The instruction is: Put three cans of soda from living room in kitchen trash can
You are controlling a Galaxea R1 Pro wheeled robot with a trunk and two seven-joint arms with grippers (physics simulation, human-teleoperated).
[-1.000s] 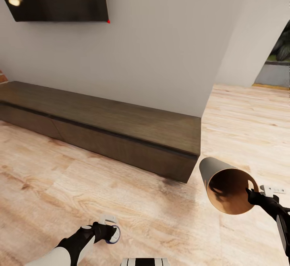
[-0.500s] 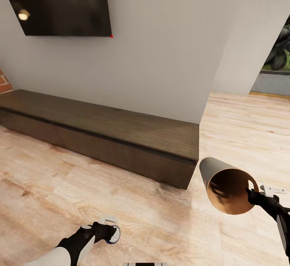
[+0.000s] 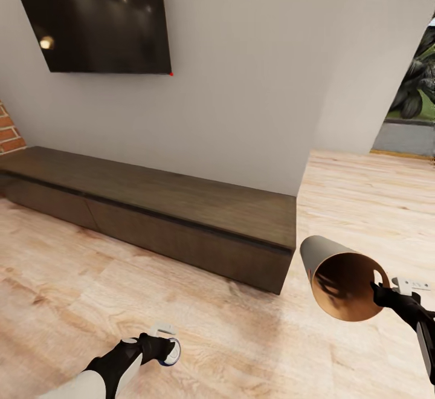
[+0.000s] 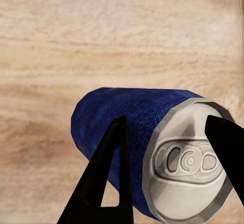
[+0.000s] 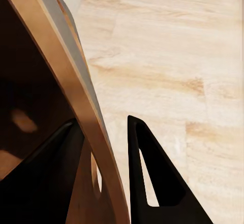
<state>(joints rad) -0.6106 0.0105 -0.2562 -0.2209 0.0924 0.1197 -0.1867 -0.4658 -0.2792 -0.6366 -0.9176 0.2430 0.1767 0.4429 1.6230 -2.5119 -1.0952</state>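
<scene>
Wood floor point(image 3: 199, 320); blue can of soda point(image 4: 132, 132) unlabelled.

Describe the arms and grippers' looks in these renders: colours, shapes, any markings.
The left arm has a white shell forearm ending in a black wrist. The left gripper is black with a white plate and a blue ring. The right arm is black, and the right gripper has a white bracket beside it. The fingers are flat, black, tapered blades with triangular cut-outs. No cables or markings are visible.
</scene>
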